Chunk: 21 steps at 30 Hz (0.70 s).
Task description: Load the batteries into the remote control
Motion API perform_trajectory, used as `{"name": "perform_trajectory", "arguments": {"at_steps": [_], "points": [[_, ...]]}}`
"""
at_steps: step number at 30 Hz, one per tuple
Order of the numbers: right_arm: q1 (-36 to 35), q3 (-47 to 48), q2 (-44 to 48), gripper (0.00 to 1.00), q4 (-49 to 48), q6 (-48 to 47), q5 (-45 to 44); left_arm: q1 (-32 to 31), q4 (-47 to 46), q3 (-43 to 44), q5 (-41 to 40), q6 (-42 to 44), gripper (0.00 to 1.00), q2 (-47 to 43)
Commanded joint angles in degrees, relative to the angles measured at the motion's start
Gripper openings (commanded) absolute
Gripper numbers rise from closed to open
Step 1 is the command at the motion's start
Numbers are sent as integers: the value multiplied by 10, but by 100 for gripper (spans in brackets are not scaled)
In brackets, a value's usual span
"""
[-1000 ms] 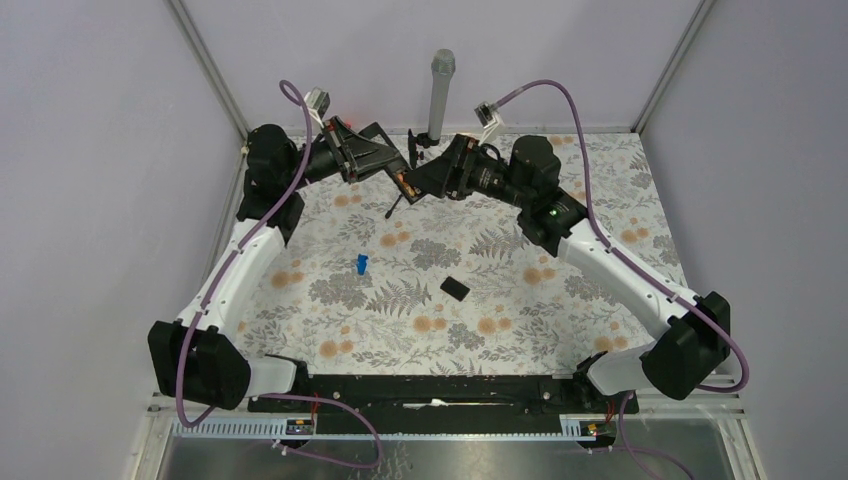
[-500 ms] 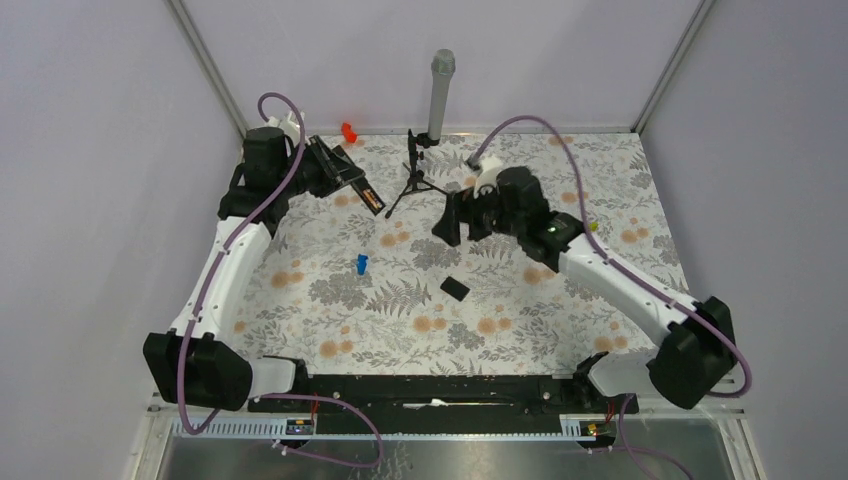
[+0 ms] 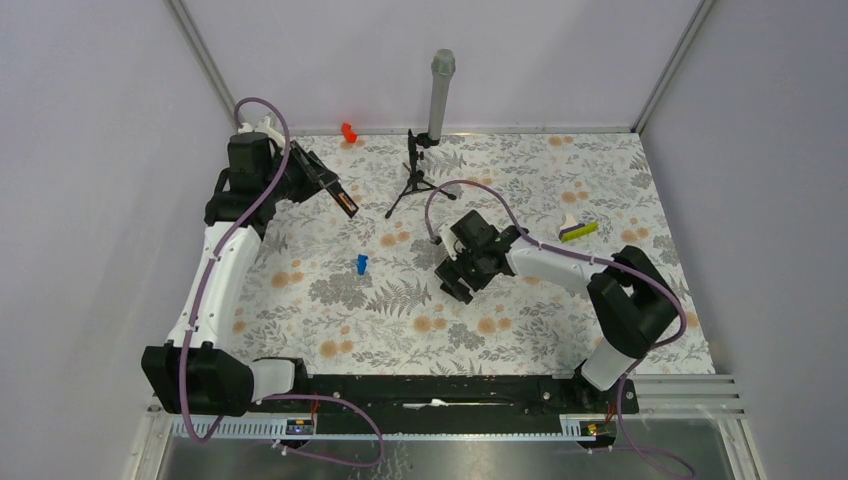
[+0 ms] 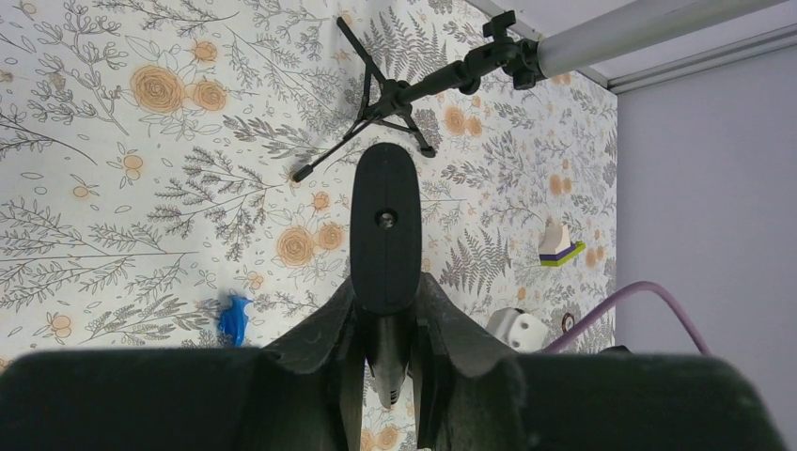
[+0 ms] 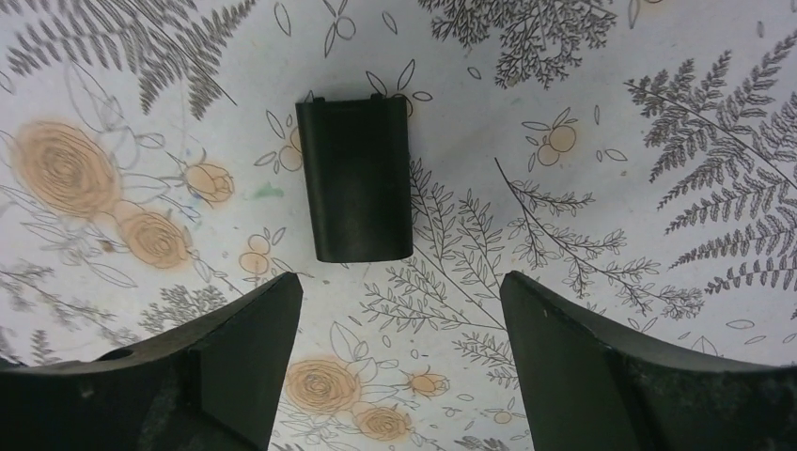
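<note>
Nearest, the right gripper (image 5: 399,287) is seen spread wide above the small black cover plate (image 5: 355,178). The plate is laid flat mid-table, untouched, with bare floral cloth (image 3: 330,330) around every edge. Just to the left a blue piece (image 3: 361,263) is seen, and a yellow-green stick (image 3: 578,230) is set well apart toward the right edge. Farther back, near the left wall, the remote control (image 4: 385,216) is clamped lengthwise in the left gripper (image 3: 325,185) and held off the cloth, with orange shown at its tip. Beyond, a black tripod (image 3: 413,175) and a red piece (image 3: 348,131) are placed by the far edge.
</note>
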<state>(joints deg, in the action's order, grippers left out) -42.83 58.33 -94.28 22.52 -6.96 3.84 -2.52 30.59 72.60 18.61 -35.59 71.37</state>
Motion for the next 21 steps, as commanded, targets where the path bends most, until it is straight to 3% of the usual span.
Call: {"name": "perform_trajectory", "arguments": {"at_steps": [1,9,21], "points": [[-10,37,-24,84,39,-88,1,10,-24,16,9,3,0,-13],[-29,62,-72,78,39,-97,13,25,-26,15,27,0,0,-7],[-32,121,-126,65,124,-89,16,44,-33,9,46,-3,0,-4]]}}
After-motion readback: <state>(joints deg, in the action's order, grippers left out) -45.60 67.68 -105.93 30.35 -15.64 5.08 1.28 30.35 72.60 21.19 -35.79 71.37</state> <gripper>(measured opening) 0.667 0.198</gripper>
